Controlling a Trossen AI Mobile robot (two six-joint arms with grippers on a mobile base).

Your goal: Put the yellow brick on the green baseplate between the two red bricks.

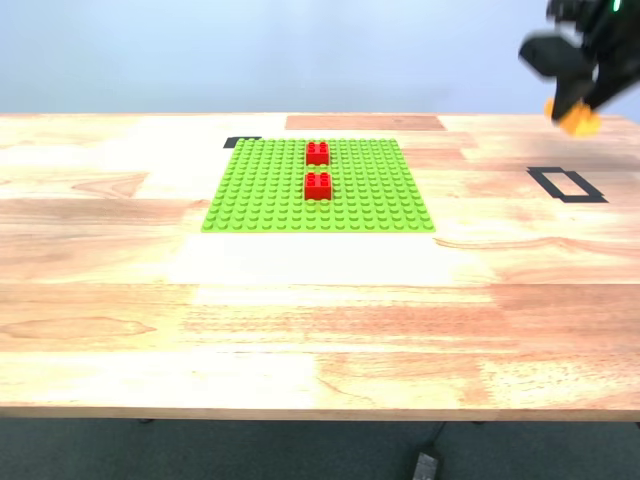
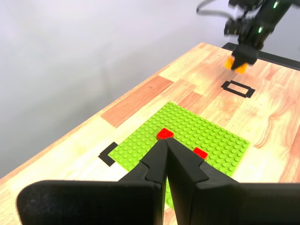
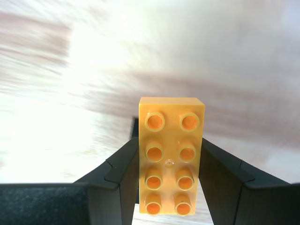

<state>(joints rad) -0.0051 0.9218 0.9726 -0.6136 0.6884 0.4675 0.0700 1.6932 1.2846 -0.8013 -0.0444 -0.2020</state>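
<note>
Two red bricks sit on the green baseplate (image 1: 318,186), one behind the other in a line running away from the exterior camera, a small gap of bare studs between them.

Nearest in the exterior view: bare wooden tabletop (image 1: 300,320) filling the lower half of the frame, a cable and plug just visible under its front edge at lower centre.

Mid frame: the baseplate, flat on the tabletop, centred between left and right. Near red brick (image 1: 318,186), far red brick (image 1: 317,152), both just left of the plate's middle column. A black tape corner mark (image 1: 241,142) at the plate's far left corner.

Right of the plate, well apart from it: an empty black tape rectangle (image 1: 566,184) on the wood.

Far, upper right of the exterior frame: my second claw (image 1: 573,110) is off the tabletop, above and behind the tape rectangle, clamped on the yellow brick (image 1: 577,119). Second wrist view confirms: yellow brick (image 3: 170,156) studs toward the camera, long axis running along the fingers (image 3: 123,176), which press its two long sides. Background there is motion-blurred.

My first claw (image 2: 167,142): fingers pressed together, holding nothing, well above the tabletop, looking down over the baseplate (image 2: 187,136). Not seen in the exterior view.
</note>
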